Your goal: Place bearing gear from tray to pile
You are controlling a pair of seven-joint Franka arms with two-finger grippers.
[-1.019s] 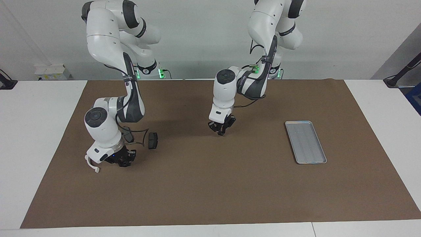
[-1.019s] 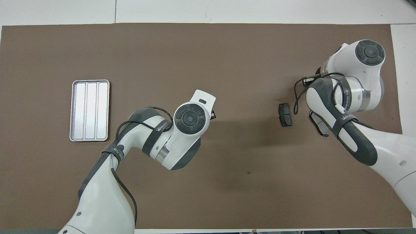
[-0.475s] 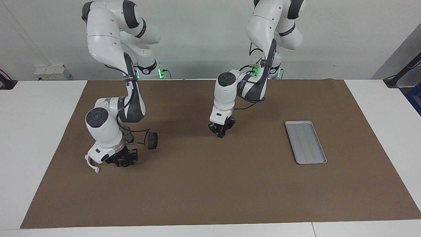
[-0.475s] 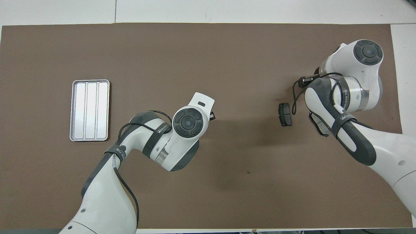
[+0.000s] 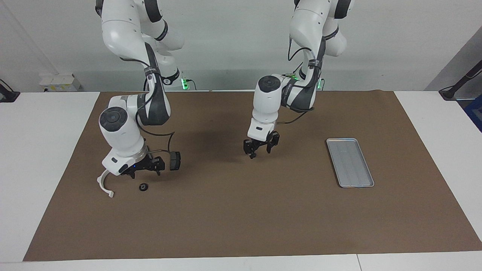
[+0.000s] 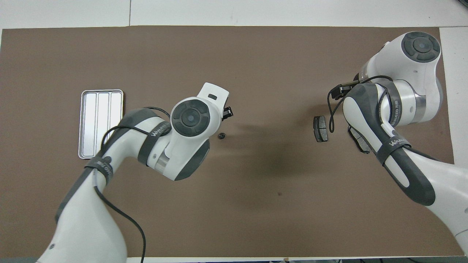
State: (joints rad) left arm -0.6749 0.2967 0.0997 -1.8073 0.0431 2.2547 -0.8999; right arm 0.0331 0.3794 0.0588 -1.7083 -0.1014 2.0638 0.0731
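Facing view shows the bearing gear (image 5: pixel 143 187) lying free beside the white bracket (image 5: pixel 104 184), under the raised right gripper (image 5: pixel 145 170), whose fingers seem spread. The left gripper (image 5: pixel 260 147) hangs open over mid-table, well apart from the tray (image 5: pixel 350 162).

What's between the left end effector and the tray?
Nothing but bare mat; the facing view shows it between left end effector and tray.

From my facing view, I see the bearing gear (image 5: pixel 143 186) on the table (image 5: pixel 226 226) at the bracket's (image 5: pixel 104 184) three o'clock. A brake pad (image 5: pixel 174 160) is at the gear's two o'clock, and the tray (image 5: pixel 350 162) is well apart.
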